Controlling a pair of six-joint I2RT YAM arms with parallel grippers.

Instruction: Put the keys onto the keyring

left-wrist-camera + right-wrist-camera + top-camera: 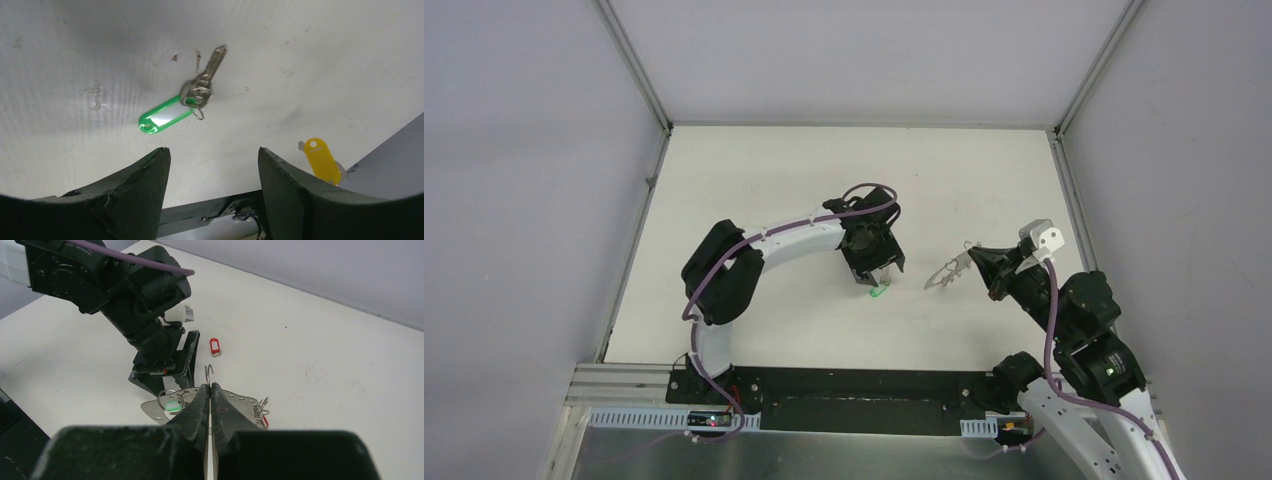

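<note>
A silver key with a green tag (165, 114) lies on the white table just ahead of my left gripper (212, 150), which is open and empty above it. They also show in the top view, the green-tagged key (877, 293) below the left gripper (879, 270). A yellow-tagged key (322, 160) lies by the right finger. My right gripper (209, 386) is shut on the keyring (207, 371), a thin silver plate with holes, held above the table to the right of the left gripper. A small ring (167, 399) and red-tagged keys (260, 409) hang by its fingers.
A red tag (215, 346) lies alone on the table beyond the left gripper. The table (774, 170) is walled by grey panels at the back and both sides. A black base rail (854, 395) runs along the near edge.
</note>
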